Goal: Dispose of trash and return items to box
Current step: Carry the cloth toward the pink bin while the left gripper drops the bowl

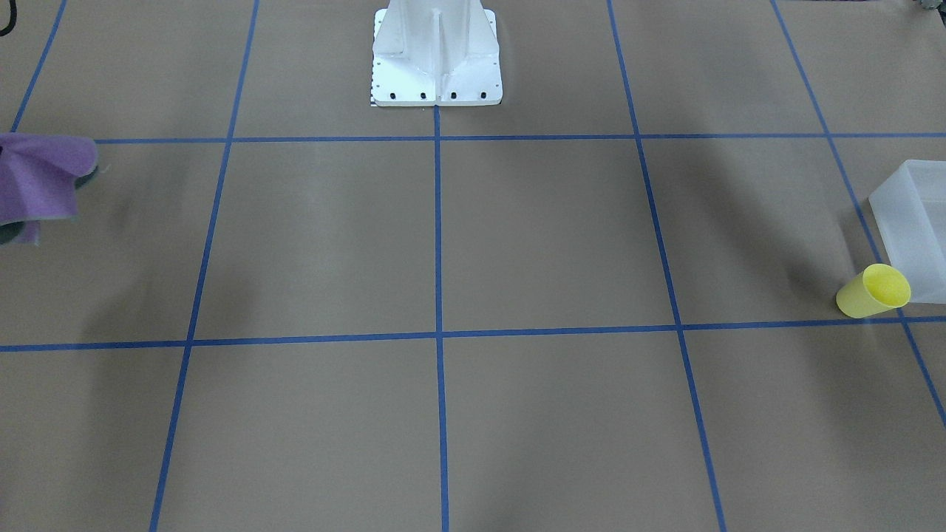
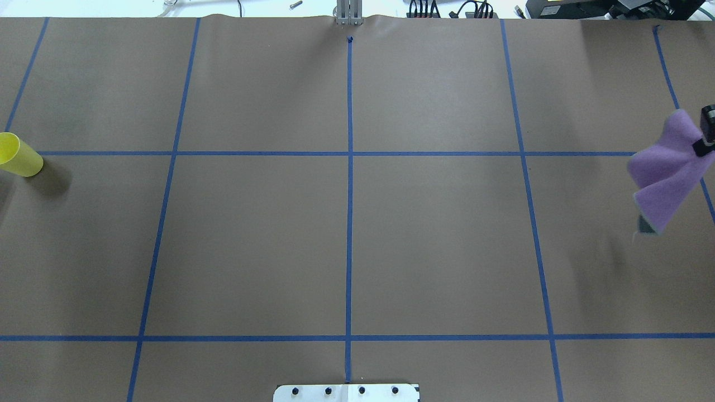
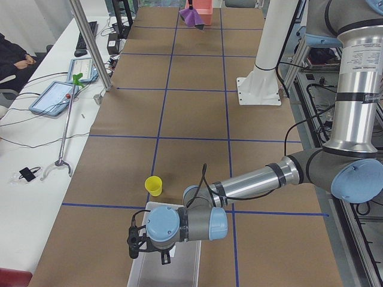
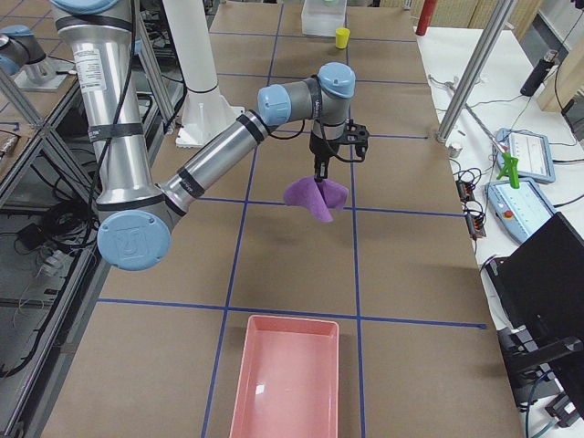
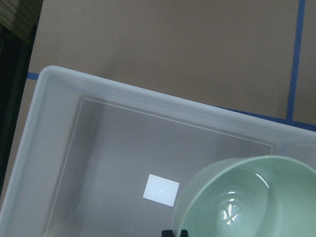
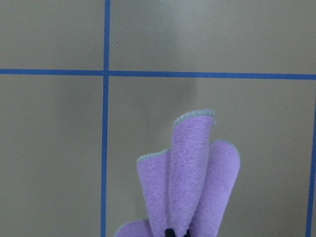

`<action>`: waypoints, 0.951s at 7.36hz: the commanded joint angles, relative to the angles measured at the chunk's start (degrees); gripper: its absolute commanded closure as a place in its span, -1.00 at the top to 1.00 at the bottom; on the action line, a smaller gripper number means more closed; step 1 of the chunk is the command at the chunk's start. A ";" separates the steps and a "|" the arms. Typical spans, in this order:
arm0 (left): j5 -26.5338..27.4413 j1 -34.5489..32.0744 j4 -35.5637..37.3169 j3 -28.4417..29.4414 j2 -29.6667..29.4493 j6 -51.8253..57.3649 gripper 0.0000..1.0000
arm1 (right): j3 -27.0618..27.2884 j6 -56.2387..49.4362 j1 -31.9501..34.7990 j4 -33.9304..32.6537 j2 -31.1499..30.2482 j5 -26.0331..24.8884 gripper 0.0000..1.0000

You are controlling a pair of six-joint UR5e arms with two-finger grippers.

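My left gripper (image 3: 154, 256) hangs over the translucent white box (image 3: 140, 272) at the table's left end. In the left wrist view it (image 5: 175, 233) is shut on the rim of the pale mint-green bowl (image 5: 247, 197), held inside the box (image 5: 59, 148) above its floor. My right gripper (image 4: 319, 172) is shut on a purple cloth (image 4: 315, 196) that hangs above the table near the right end. The cloth also shows in the overhead view (image 2: 665, 173) and the right wrist view (image 6: 190, 182). A yellow cup (image 1: 873, 290) stands upright beside the box (image 1: 913, 222).
A pink tray (image 4: 287, 374) sits at the table's right end, nearer the camera than the cloth. The white robot base (image 1: 436, 59) stands at the table's back middle. Blue tape lines cross the brown table. Tablets and cables lie along the operators' side (image 3: 57, 95).
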 commanded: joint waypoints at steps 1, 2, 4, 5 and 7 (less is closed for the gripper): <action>1.90 1.89 -6.42 3.26 0.04 -6.15 -1.00 | 1.70 -4.75 5.42 -4.83 0.02 0.24 -1.00; 1.65 3.73 -6.51 3.18 0.04 -6.94 -1.00 | 2.67 -4.76 6.57 -5.63 0.11 0.24 -1.00; 0.60 8.47 -6.60 2.91 0.04 -7.38 -1.00 | 3.64 -5.02 10.25 -5.99 -0.24 -0.02 -1.00; -0.98 10.32 -6.86 2.91 0.04 -7.74 -1.00 | 3.56 -6.50 11.40 -6.07 -0.50 -0.19 -1.00; -0.47 11.04 -9.21 3.00 1.52 -6.87 0.96 | 3.64 -7.04 13.95 -6.07 -0.94 -0.46 -1.00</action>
